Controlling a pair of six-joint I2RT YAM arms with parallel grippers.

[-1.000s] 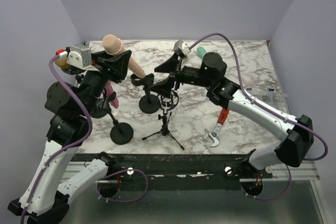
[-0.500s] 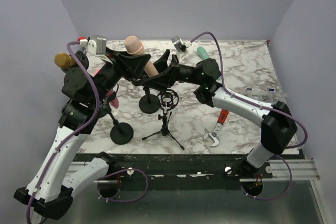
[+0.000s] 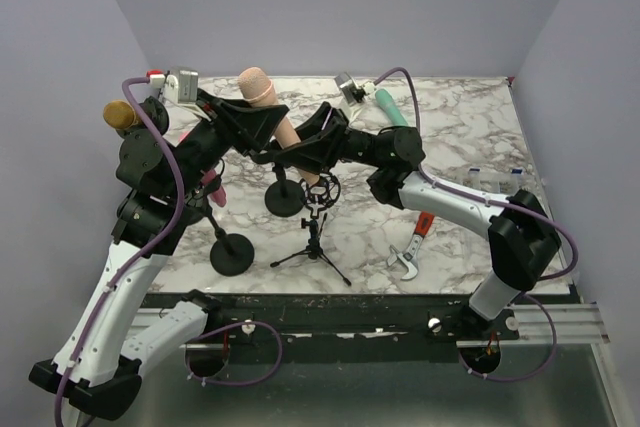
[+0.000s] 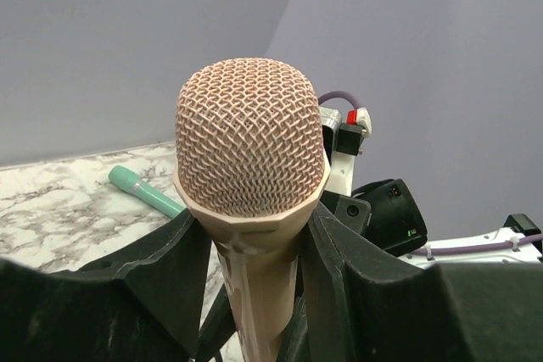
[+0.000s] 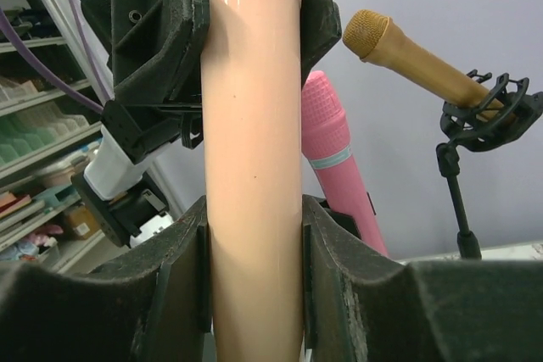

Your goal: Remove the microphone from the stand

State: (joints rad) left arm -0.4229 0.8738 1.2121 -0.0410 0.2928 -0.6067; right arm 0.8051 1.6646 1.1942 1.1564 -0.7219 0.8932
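Microphone removal looks to be at the hand-over step. The peach microphone [image 4: 250, 150] sits in the upper centre of the overhead view, tilted with its mesh head up and to the left, raised above the round-based stand [image 3: 285, 199].

The left gripper [image 3: 258, 127] is closed to a narrow gap, and its fingers [image 4: 153, 269] press on both sides of the neck just under the head. The right gripper [image 5: 254, 269] is clamped lower down on the smooth body, its pads [image 5: 170, 286] touching either side. Both arms therefore have hold of the same microphone.

The tail end is already out of the stand's clip.

The next move probably calls for opening the left gripper and leaving the microphone to the right one. The right arm can then carry it off without the two arms pulling against each other.
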